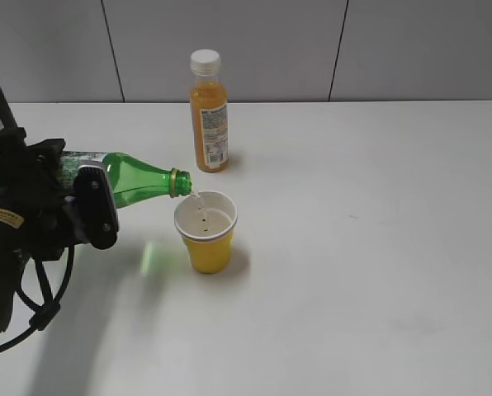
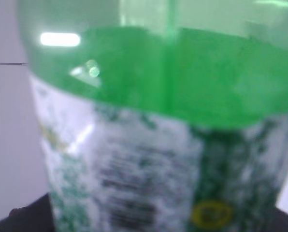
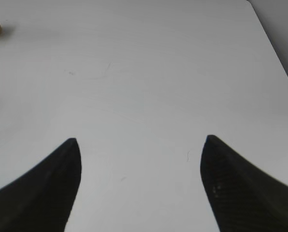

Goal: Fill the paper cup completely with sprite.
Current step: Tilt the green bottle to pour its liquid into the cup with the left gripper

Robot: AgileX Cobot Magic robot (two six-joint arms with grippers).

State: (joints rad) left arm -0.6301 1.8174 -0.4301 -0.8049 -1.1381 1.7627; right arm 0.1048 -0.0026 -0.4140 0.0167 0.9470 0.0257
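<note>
My left gripper (image 1: 85, 202) clamps the sprite bottle (image 1: 134, 180) tipped sideways, its mouth over the yellow paper cup (image 1: 205, 232) on the table (image 1: 370, 247), liquid streaming in. My right gripper (image 3: 140, 145) hangs spread wide.

Tilted sprite bottle (image 1: 134, 179) over paper cup (image 1: 205, 232)

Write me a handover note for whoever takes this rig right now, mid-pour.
Left gripper: shut on the sprite bottle, tipped nearly level, its mouth over the paper cup.
Right gripper: open, empty, over bare table.
The cup stands upright in front of the orange juice bottle.
Done: bottle lifted, a thin stream runs into the cup.
Left: the cup looks only partly filled; pour until full, then right the bottle and set it down.
</note>
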